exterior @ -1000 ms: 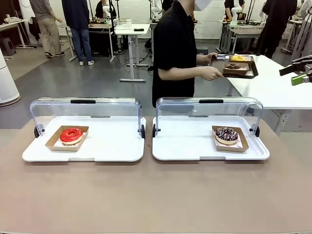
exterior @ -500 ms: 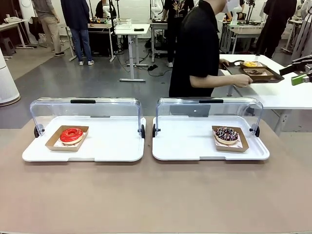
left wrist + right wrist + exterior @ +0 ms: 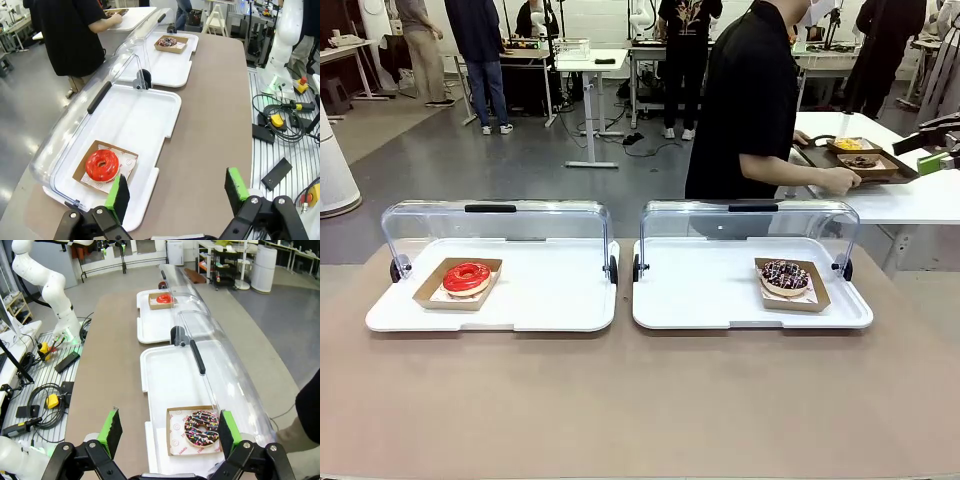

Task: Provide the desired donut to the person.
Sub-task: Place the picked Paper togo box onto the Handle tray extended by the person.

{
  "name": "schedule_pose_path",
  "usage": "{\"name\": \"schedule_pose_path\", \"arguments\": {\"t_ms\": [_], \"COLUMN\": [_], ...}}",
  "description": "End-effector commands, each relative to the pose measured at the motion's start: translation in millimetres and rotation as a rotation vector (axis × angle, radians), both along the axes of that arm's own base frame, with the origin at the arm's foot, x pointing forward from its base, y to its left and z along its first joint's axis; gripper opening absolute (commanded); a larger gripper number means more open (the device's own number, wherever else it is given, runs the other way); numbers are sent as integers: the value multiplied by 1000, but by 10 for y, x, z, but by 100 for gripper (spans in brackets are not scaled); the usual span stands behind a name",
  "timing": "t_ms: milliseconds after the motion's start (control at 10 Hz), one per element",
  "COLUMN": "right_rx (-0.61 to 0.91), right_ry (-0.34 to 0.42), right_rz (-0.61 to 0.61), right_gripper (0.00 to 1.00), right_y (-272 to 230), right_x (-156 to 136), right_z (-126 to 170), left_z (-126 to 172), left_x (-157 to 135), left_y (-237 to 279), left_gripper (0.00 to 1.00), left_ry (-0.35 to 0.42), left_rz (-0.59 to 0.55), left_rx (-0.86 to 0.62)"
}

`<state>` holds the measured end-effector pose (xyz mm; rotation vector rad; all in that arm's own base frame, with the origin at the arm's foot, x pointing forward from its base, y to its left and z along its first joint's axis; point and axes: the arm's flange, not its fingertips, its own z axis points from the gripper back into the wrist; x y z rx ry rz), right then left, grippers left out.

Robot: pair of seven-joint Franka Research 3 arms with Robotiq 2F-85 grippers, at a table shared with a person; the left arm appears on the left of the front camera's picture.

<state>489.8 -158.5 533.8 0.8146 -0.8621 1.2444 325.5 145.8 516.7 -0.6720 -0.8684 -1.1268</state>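
Item one: long brown-topped table [image 3: 640, 400]. I see its near half bare from the front camera, a wide unobstructed strip between the table's near edge and the trays.

Item two: left white plastic tray [image 3: 550, 290] with a clear domed lid [image 3: 495, 225] swung up at the far side on a black handle. A red-glazed ring donut [image 3: 467, 277] sits in a brown cardboard dish [image 3: 432, 290] in the tray's left part; the rest of the tray floor is bare.

Item three: right white plastic tray [image 3: 710, 290], lid likewise raised. A chocolate-frosted sprinkled donut [image 3: 785, 275] sits in its own cardboard dish [image 3: 805, 299] toward the right end. A narrow gap of tabletop separates the two trays.

Item four: left gripper [image 3: 177, 187], green pads spread wide apart, nothing between them, hovering over the table edge near the red donut's tray corner.

Item five: right gripper [image 3: 167, 432], pads equally wide apart and empty, above the sprinkled donut's end of the tray.

Item six: person in a black short-sleeved overshirt [image 3: 750, 100], beyond the right tray, turned toward a white side table [image 3: 910, 200] and holding a dark serving tray [image 3: 865, 165] of more donuts.

Markings: faint round stamps on the paper liners, too small for me to read.
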Motion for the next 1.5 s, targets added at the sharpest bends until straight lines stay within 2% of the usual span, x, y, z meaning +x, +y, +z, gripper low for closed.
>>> {"name": "schedule_pose_path", "arguments": {"t_ms": [0,1400], "right_rx": [9,9], "right_ry": [-5,-5], "right_rz": [-2,-2], "right_gripper": [100,100], "right_y": [17,17], "right_x": [2,2], "right_z": [9,9], "left_z": [-5,-5], "left_x": [-44,-44], "left_y": [-21,-21], "left_gripper": [100,100], "left_ry": [-9,-9], "left_rz": [-1,-1], "left_rx": [-6,-6]}}
